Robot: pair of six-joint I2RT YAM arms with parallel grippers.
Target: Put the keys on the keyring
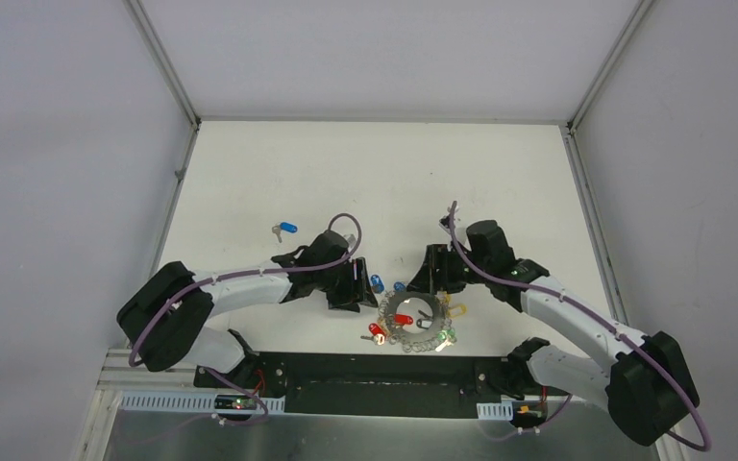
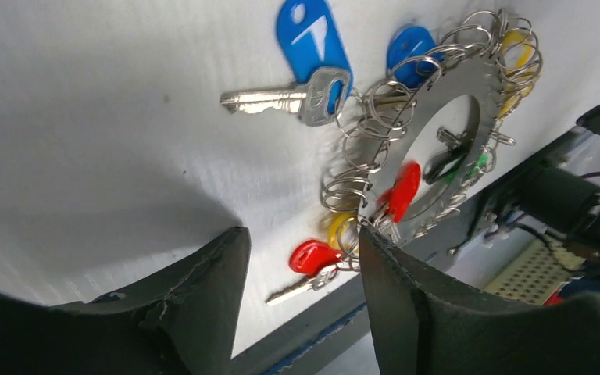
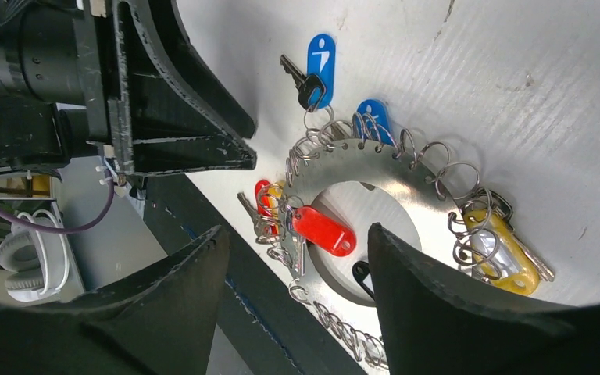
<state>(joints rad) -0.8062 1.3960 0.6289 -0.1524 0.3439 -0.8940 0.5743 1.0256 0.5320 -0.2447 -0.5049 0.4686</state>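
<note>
Shiny smooth metal keyring (image 3: 359, 160); keys (image 3: 321, 58) with glossy plastic tags; matt, faintly ribbed white table (image 3: 516, 117).

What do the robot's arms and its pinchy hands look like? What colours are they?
The left arm and right arm are smooth white tubes joined by chunky black joints. A purple cable runs along each one in loops. The left gripper and right gripper are black. Each has two thick, wedge-shaped fingers with slightly scuffed edges.
</note>
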